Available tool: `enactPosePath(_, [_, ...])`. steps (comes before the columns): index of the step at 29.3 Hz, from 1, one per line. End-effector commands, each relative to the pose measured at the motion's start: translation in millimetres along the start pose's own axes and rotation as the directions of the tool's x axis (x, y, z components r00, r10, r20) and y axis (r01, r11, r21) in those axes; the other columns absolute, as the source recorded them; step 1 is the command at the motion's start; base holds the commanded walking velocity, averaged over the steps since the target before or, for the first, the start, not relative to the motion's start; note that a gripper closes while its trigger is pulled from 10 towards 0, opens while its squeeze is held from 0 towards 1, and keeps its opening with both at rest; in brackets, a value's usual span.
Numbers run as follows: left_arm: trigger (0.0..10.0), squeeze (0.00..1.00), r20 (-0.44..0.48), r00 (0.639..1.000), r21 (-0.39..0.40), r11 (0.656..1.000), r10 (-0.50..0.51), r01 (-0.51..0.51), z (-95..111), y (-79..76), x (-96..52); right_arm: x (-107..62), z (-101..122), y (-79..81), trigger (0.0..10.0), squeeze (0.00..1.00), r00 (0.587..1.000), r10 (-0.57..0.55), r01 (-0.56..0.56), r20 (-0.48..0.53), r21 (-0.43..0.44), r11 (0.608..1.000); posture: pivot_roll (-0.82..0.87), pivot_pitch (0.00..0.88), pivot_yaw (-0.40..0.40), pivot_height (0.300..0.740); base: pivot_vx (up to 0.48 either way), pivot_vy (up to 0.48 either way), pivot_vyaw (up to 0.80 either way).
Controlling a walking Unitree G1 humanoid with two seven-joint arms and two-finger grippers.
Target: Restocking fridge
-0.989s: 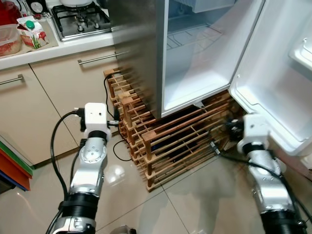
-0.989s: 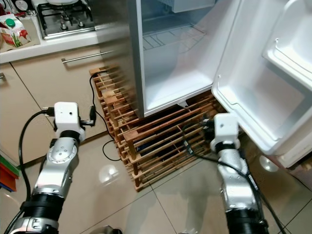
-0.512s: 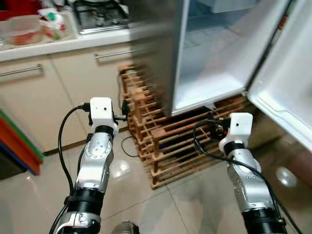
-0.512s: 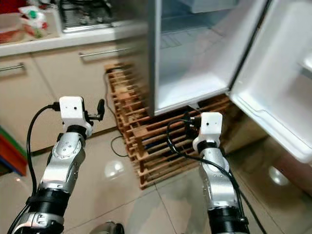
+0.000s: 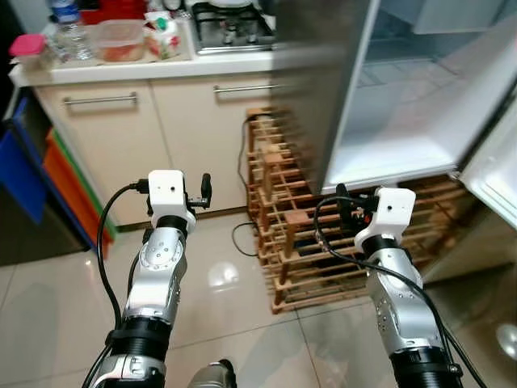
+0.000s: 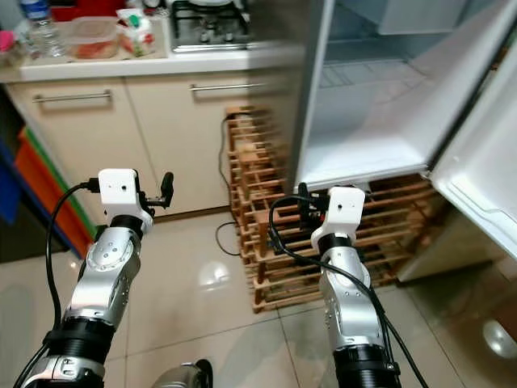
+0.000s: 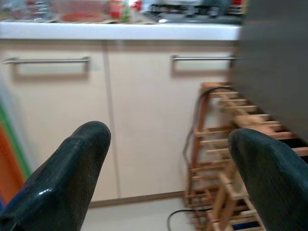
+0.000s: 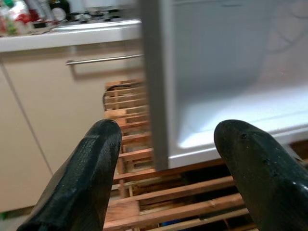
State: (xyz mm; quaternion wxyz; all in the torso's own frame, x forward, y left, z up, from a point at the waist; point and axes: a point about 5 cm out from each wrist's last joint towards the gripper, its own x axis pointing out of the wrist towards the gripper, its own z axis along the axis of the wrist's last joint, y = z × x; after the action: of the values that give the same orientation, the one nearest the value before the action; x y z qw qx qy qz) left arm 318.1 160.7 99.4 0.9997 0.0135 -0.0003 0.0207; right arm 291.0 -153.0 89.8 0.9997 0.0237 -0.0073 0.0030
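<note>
The left gripper stands with its two long black fingers spread wide and nothing between them — it is held up in the air before the cream cabinet doors with long steel bar handles. The right gripper is likewise wide apart and holds nothing; it is raised near the lower front corner of the tall grey fridge with its white inside, just above the slatted wooden rack on which the fridge stands. A black cable runs down beside the rack to the glossy beige floor tiles.

The fridge door hangs open on the robot's right, and the white shelves that can be seen inside are bare. The goods lie well apart from both grippers, on the pale worktop to the robot's left — a clear plastic tub with red contents, a red and white carton with a green cap, a clear bottle with a blue cap and a small tub with a pink lid. Beside them sits a steel gas hob. Blue, orange and green panels lean at the cabinet's end.
</note>
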Motion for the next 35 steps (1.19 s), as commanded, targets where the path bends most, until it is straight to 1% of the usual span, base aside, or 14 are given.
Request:
enactPosePath(1, [10.0, 0.00, 0.056, 0.998, 0.000, 1.000, 0.004, -0.004, 10.7, -0.3, 4.5, -0.9, 2.6, -1.9, 10.0, 0.00, 0.999, -0.023, 0.024, 0.036, -0.038, 0.999, -0.03, 0.000, -0.010, 0.740, 0.000, 0.000, 0.59])
enactPosePath(2, [10.0, 0.00, 0.152, 0.988, -0.002, 1.000, -0.017, 0.017, 26.3, -2.4, 4.9, -1.5, 11.8, -1.8, 10.0, 0.00, 0.995, -0.035, 0.043, 0.095, -0.081, 0.996, -0.03, 0.000, -0.016, 0.740, 0.000, 0.000, 0.58])
enactPosePath(3, [10.0, 0.00, 0.193, 0.981, 0.007, 1.000, -0.026, 0.025, 32.6, -2.7, 4.8, -0.9, 15.2, -0.9, 10.0, 0.00, 0.993, -0.032, 0.042, 0.110, -0.093, 0.995, -0.04, 0.000, -0.019, 0.740, 0.000, 0.000, 0.58])
enactPosePath(5, [10.0, 0.00, 0.237, 0.971, 0.037, 0.999, -0.035, 0.027, 38.1, -2.0, 6.1, 0.9, 16.4, 0.2, 10.0, 0.00, 0.993, -0.024, 0.036, 0.119, -0.102, 0.994, -0.05, 0.000, -0.018, 0.740, 0.000, 0.000, 0.58])
enactPosePath(6, [10.0, 0.00, 0.244, 0.969, 0.029, 0.999, -0.024, 0.018, 37.8, -0.1, 7.4, 1.8, 14.7, -0.9, 10.0, 0.00, 0.993, -0.031, 0.042, 0.117, -0.097, 0.994, -0.05, 0.000, -0.019, 0.740, 0.000, 0.000, 0.58])
enactPosePath(8, [10.0, 0.00, 0.236, 0.972, 0.014, 1.000, -0.008, 0.005, 35.5, 2.1, 9.1, 2.4, 12.3, -3.7, 10.0, 0.00, 0.992, -0.046, 0.057, 0.114, -0.095, 0.994, -0.05, 0.000, -0.019, 0.740, 0.000, 0.000, 0.58])
enactPosePath(10, [10.0, 0.00, 0.210, 0.978, 0.004, 1.000, 0.012, -0.014, 32.1, 2.9, 11.9, 4.5, 9.5, -12.6, 10.0, 0.00, 0.990, -0.091, 0.100, 0.104, -0.080, 0.992, -0.05, 0.000, -0.026, 0.740, 0.000, 0.000, 0.57])
enactPosePath(15, [10.0, 0.00, 0.189, 0.982, 0.007, 1.000, -0.020, 0.020, 31.0, -4.3, 14.4, 12.0, 12.4, -15.2, 10.0, 0.00, 0.991, -0.091, 0.098, 0.100, -0.065, 0.993, -0.05, 0.000, -0.030, 0.740, 0.000, 0.000, 0.33])
enactPosePath(18, [10.0, 0.00, 0.166, 0.986, 0.001, 1.000, -0.021, 0.021, 29.4, -6.2, 17.5, 15.4, 12.5, -15.3, 10.0, 0.00, 0.992, -0.090, 0.096, 0.088, -0.067, 0.993, -0.05, 0.000, -0.030, 0.740, 0.000, 0.480, 0.00])
enactPosePath(19, [10.0, 0.00, 0.158, 0.987, -0.025, 1.000, -0.011, 0.015, 28.7, -6.0, 18.9, 16.0, 11.5, -15.3, 10.0, 0.00, 0.992, -0.090, 0.095, 0.083, -0.061, 0.994, -0.05, 0.000, -0.029, 0.740, 0.000, 0.480, 0.00])
enactPosePath(27, [10.0, 0.00, 0.127, 0.992, 0.012, 1.000, -0.004, 0.003, 24.0, -4.1, 20.9, 12.1, 1.7, -10.4, 10.0, 0.00, 0.995, -0.078, 0.081, 0.059, -0.054, 0.995, -0.04, 0.000, -0.016, 0.740, 0.000, 0.480, 0.00])
enactPosePath(28, [10.0, 0.00, 0.097, 0.995, 0.039, 0.999, -0.004, 0.000, 20.3, -7.3, 21.6, 11.3, 0.3, -9.3, 10.0, 0.00, 0.996, -0.073, 0.076, 0.055, -0.055, 0.996, -0.04, 0.000, -0.016, 0.740, 0.000, 0.000, 0.00])
enactPosePath(32, [10.0, 0.00, 0.065, 0.997, -0.043, 0.998, -0.031, 0.034, 17.0, -13.5, 21.0, 11.2, 0.9, -7.7, 10.0, 0.00, 0.996, -0.067, 0.070, 0.065, -0.050, 0.996, -0.05, 0.000, -0.014, 0.740, 0.000, 0.000, 0.00])
enactPosePath(35, [10.0, 0.00, 0.088, 0.996, -0.078, 0.997, -0.023, 0.029, 21.6, -16.6, 20.7, 13.1, 4.1, -5.1, 10.0, 0.00, 0.996, -0.042, 0.048, 0.077, -0.080, 0.996, -0.05, 0.000, -0.011, 0.740, 0.257, 0.000, 0.50])
